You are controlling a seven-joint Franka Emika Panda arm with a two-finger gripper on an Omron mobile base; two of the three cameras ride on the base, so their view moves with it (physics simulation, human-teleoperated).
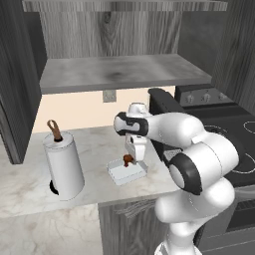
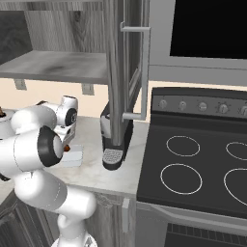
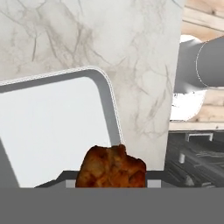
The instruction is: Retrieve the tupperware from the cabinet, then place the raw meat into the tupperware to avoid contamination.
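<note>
Meat (image 3: 111, 168) sits pinched in my gripper (image 1: 130, 160), right above the tupperware (image 1: 126, 174) lying on the marble counter (image 1: 94, 144) below me. Beside it stands a paper-towel roll (image 1: 63, 167); overhead, the open cabinet (image 1: 119, 72); the stove (image 2: 202, 169) flanks me.

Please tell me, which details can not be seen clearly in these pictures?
- Jaws: in the hand view the meat hides the tips, so the grip cannot be confirmed.
- Gripper: in the left base view too small to judge its opening.
- Tupperware: in the right base view the arm covers most of it.
</note>
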